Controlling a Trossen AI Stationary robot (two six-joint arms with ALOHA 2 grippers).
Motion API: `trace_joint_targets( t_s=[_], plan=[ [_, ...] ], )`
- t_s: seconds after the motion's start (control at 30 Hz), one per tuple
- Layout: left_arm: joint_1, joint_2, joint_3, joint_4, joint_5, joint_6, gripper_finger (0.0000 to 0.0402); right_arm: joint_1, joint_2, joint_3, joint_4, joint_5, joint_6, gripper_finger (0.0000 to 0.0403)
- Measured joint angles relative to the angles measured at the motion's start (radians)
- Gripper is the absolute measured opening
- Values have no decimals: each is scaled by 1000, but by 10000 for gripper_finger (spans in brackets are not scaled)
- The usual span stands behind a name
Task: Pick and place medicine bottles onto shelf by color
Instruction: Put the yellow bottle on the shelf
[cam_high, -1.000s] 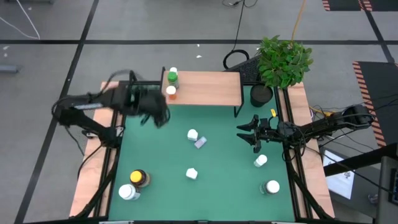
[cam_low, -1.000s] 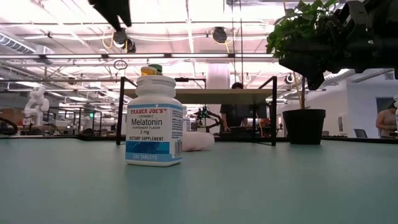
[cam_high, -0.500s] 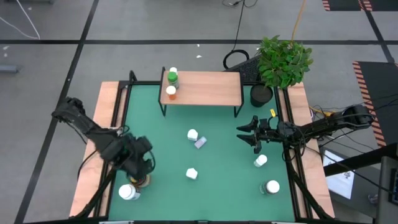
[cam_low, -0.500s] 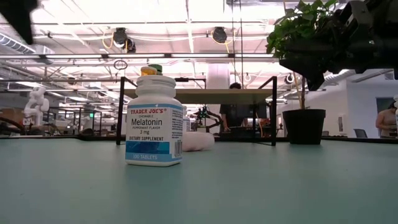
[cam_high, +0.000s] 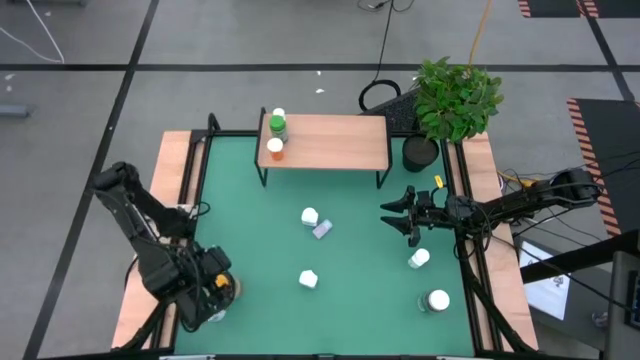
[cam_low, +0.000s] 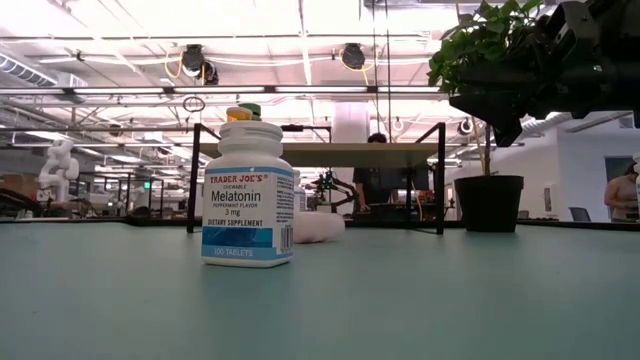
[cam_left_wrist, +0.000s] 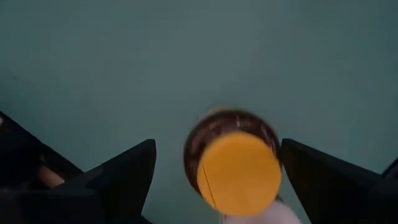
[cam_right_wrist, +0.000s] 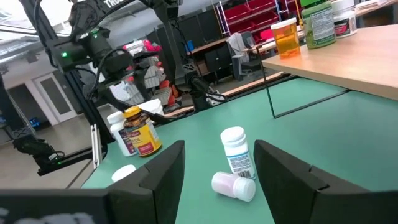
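The left gripper (cam_high: 212, 292) hangs over the near left corner of the green mat (cam_high: 350, 250), directly above the dark amber bottle (cam_left_wrist: 233, 162) with the yellow lid. Seen from its wrist, its fingers (cam_left_wrist: 124, 174) stand spread wide to either side of that lid, clear of it and holding nothing. A white bottle (cam_high: 207, 312) stands just beside the amber one, closer to the mat's near edge, mostly hidden under the arm.

The right gripper (cam_high: 405, 215) hovers above the mat's right side, its fingers (cam_right_wrist: 155, 174) partly apart and empty, pointing toward the middle of the mat.

The shelf (cam_high: 325, 142) stands at the mat's far edge. On its left end are the green bottle (cam_high: 277, 124) and, just beside it nearer the shelf's front edge, the orange bottle (cam_high: 274, 148), both upright, with a green and a white cap respectively. A further white cap appears to sit just behind the green one, though that is hard to make out.

Near the mat's centre a white bottle (cam_high: 309, 216) stands upright with the pale lilac bottle (cam_high: 322, 230) lying on its side against or very close to it. Another white bottle (cam_high: 308, 279), labelled Melatonin in the low view, stands toward the near edge. Two more white bottles sit on the right side: one (cam_high: 419, 258) lying below the right gripper, one (cam_high: 438, 300) upright near the near right corner. A potted plant (cam_high: 450, 100) stands at the far right corner.
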Motion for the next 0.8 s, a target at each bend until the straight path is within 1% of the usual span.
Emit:
trace_joint_targets(
  t_s=[0.17, 0.33, 0.4, 0.5, 0.67, 0.73, 0.8],
  plan=[
    [-43, 44, 0, 37, 34, 14, 347, 0, 0, 0, 0, 1, 0, 187],
    [-61, 67, 0, 22, 35, 10, 346, 0, 0, 0, 12, 1, 0, 187],
    [-60, 67, 0, -1, 34, -2, 338, 0, 0, 0, 21, 1, 0, 187],
    [-48, 67, 0, -25, 34, -16, 307, 0, 0, 0, 40, 1, 0, 187],
    [-31, 67, 0, -14, 13, 18, 235, 0, 0, 6, 44, -2, 7, 187],
    [-22, 67, 0, -7, 12, 44, 215, 0, 0, 6, 46, -6, 8, 187],
    [-12, 66, 0, -4, 12, 57, 209, 0, 0, 6, 46, -24, 10, 187]
  ],
)
